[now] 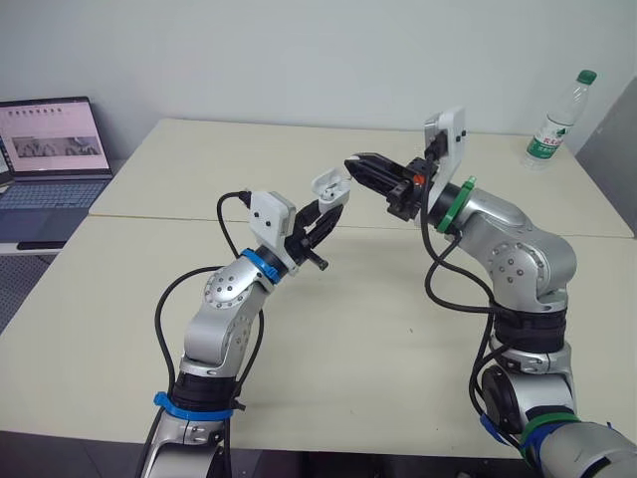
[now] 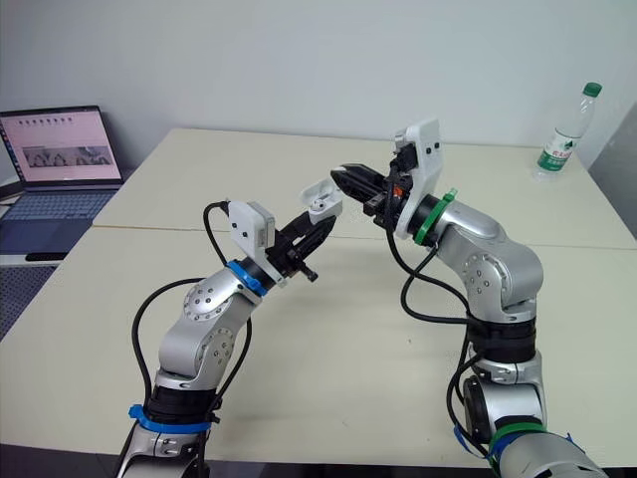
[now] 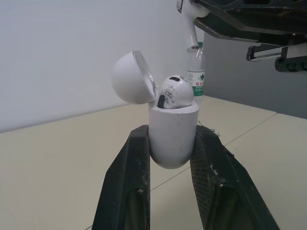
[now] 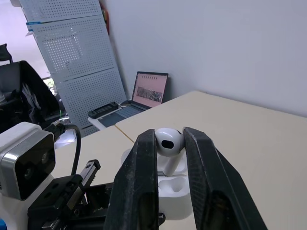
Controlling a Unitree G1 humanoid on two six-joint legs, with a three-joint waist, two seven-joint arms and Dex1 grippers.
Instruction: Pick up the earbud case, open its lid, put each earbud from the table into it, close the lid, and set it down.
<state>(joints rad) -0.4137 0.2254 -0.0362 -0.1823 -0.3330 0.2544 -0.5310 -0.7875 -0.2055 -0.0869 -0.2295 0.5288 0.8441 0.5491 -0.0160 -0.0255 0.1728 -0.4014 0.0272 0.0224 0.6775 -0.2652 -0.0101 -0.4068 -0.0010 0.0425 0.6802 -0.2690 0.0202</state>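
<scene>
Earbud case [image 3: 172, 134] clamped upright between the left gripper's [image 1: 333, 207] fingers, raised above the table [image 1: 348, 329]. Lid [image 3: 130, 77] hinged open, one earbud [image 3: 173, 92] seated inside. Right gripper [image 1: 354, 164] pinches the second earbud [image 4: 168, 140], stem down, just above the open case.

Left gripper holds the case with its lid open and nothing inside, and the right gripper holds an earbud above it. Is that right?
Not quite. The case is not empty: the left wrist view shows one earbud already seated in it. The rest stands: the left gripper holds the case with its lid open, and the right gripper holds the other earbud above it.
</scene>
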